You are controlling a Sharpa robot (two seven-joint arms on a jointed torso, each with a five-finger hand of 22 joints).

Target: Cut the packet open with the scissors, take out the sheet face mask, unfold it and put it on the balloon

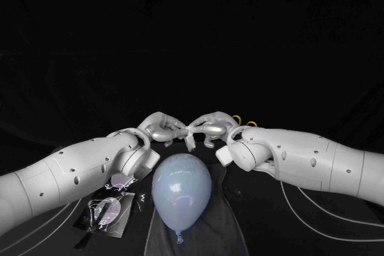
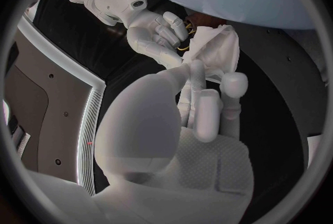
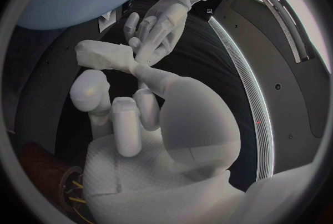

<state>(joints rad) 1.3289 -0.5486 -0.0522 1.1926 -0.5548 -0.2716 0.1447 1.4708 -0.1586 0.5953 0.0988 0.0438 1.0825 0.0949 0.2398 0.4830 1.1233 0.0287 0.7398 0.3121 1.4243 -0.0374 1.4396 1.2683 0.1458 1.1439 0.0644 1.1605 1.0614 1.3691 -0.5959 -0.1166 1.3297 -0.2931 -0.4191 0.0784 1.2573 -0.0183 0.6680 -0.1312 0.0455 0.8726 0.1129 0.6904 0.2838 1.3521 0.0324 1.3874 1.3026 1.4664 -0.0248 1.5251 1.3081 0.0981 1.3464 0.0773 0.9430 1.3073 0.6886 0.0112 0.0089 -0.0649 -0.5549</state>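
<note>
– Black table (image 1: 304, 73) is stretching away into darkness on every side, and a dark grey cloth (image 1: 220, 228) is lying down its middle. How many things are you counting on it?

– One balloon (image 1: 182, 192), pale blue, is lying lengthwise on the cloth with its knot pointing toward the robot. Two packets are lying on the table just beside the cloth, on the robot's left and under the left forearm. They are looking crumpled, and their foil is catching the light.

– Is any writing showing on those packets?

– Pale marks are glinting on them, but they are coming out too small to read. No brand or label is showing legibly on anything else either.

– And the mask?

– One mask (image 1: 188, 135), white and bunched into a small folded wad, is hanging between the two hands just beyond the balloon's rounded end. It is hanging clear of the table.

– What are the hands doing?

– The left hand (image 1: 162, 128) is pinching one side of the mask between its thumb and fingers. The right hand (image 1: 212, 128) is facing it and gripping the other side the same way. Both wrist views are showing the white wad caught between the two sets of fingertips, with the balloon looming close by.

– Anything else?

– A yellow loop (image 1: 250, 123) is peeking out just behind the right hand. I am not able to tell what it belongs to.
</note>
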